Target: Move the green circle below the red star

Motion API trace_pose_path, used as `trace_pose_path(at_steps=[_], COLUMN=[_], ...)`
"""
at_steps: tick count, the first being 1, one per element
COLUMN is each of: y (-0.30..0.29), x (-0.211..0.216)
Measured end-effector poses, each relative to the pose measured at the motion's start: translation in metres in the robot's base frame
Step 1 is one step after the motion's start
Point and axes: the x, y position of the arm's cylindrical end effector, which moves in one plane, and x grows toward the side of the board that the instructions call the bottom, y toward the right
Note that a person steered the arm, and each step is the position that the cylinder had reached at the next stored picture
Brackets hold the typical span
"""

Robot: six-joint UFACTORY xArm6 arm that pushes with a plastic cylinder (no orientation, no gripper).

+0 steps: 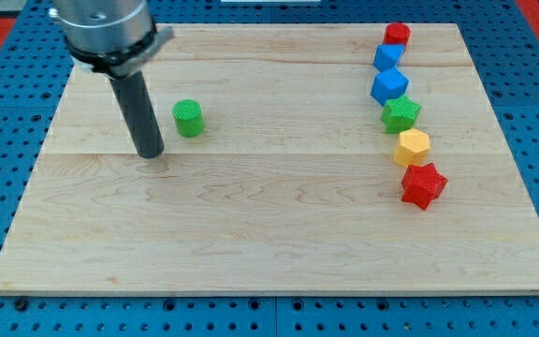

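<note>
While the green circle (188, 118) sits upper left on the tabletop (251, 234), well apart from the red star (424, 184) at right, my tip (150, 153), a bare rod end effector without jaws, rests just left of it; approach step, a long rightward, downward push likely next

Board (279, 206) is showing pale grained wood, matt; green circle (188, 118) looking ribbed plastic; rod (138, 108) looking matt dark.

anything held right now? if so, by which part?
Nothing is held. My tip rests on the board, to the view's left of the green circle, with a visible gap between them. The red star sits far to the view's right.
</note>
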Motion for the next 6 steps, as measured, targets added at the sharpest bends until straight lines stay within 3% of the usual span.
trace_pose_path(at_steps=[2, 3, 4, 5, 6], y=[0.014, 0.027, 0.1, 0.117, 0.059], x=[-0.068, -0.08, -0.049, -0.008, -0.009])
